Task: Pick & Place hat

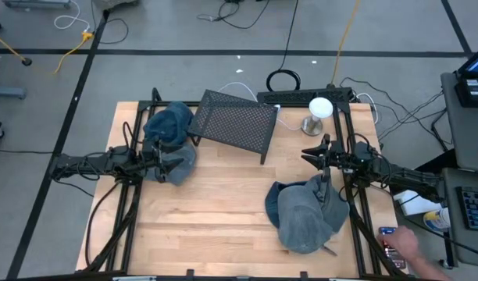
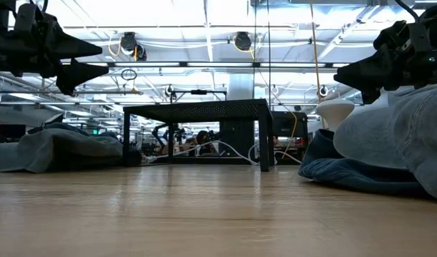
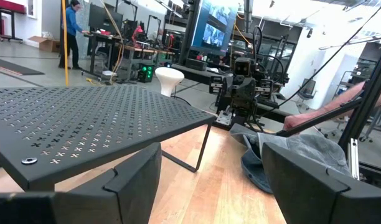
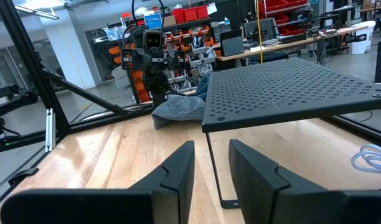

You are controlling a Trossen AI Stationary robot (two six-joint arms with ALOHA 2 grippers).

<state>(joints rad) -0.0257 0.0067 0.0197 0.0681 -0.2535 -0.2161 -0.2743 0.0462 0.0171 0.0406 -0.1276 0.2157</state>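
Observation:
Two denim hats lie on the wooden table. The darker blue one rests near the far left corner. The grey-blue one rests near the right edge. My left gripper hangs open in the air above the near edge of the blue hat, pointing right. My right gripper hovers open above the table just beyond the grey-blue hat, pointing left. Neither hat is touched.
A black perforated metal stand stands on thin legs at the far middle of the table. A white mushroom-shaped object sits at the far right. A person's hand shows beyond the right edge. Bare wood lies in the middle and near left.

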